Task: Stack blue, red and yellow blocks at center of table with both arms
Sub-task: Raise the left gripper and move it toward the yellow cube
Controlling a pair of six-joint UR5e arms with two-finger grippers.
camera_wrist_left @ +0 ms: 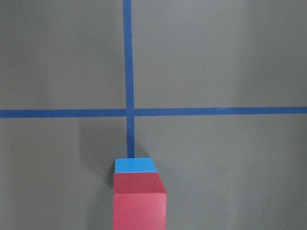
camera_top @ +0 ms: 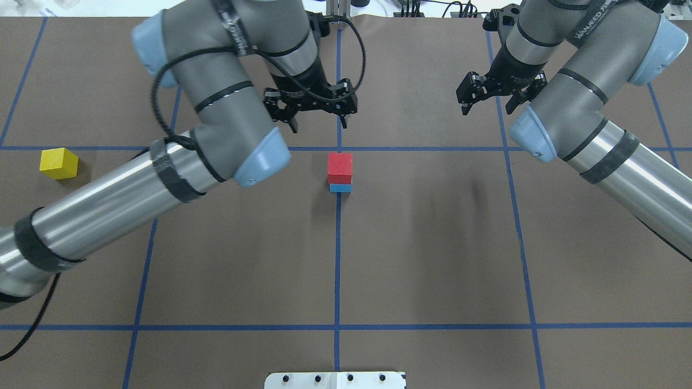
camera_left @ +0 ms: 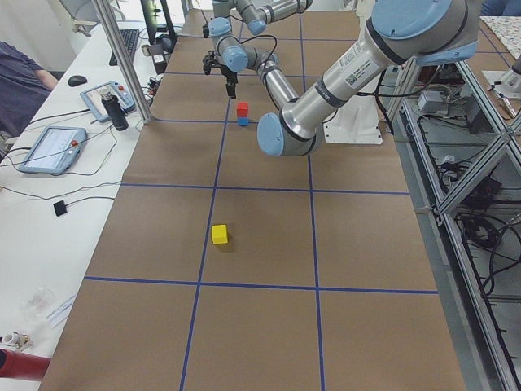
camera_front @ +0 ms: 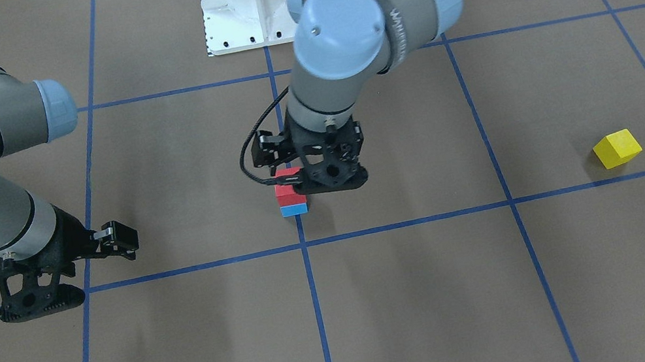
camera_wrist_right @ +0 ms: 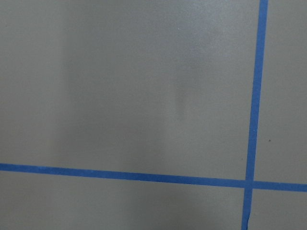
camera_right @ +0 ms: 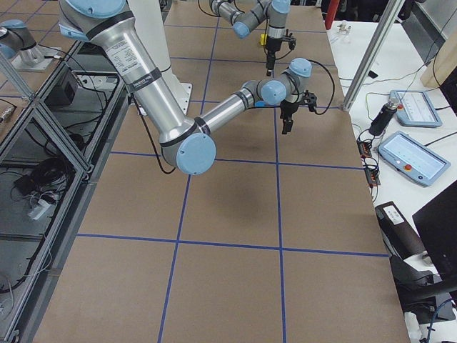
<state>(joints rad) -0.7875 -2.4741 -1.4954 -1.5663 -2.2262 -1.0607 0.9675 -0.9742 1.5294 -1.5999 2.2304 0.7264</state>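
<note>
At the centre of the desk (camera_top: 421, 243) the red block (camera_top: 340, 167) tops the blue block (camera_top: 340, 188), so our left hand (camera_top: 316, 116) hangs spread and empty. We judge the yellow block (camera_top: 58, 163), off toward the left edge, comes next; our right hand (camera_top: 489, 102) is spread too.

Red block (camera_left: 242, 107) atop blue block (camera_left: 242, 121)

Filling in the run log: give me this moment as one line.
red block on blue block, center | yellow block unstacked, robot's left | left claw open | right claw open
</note>
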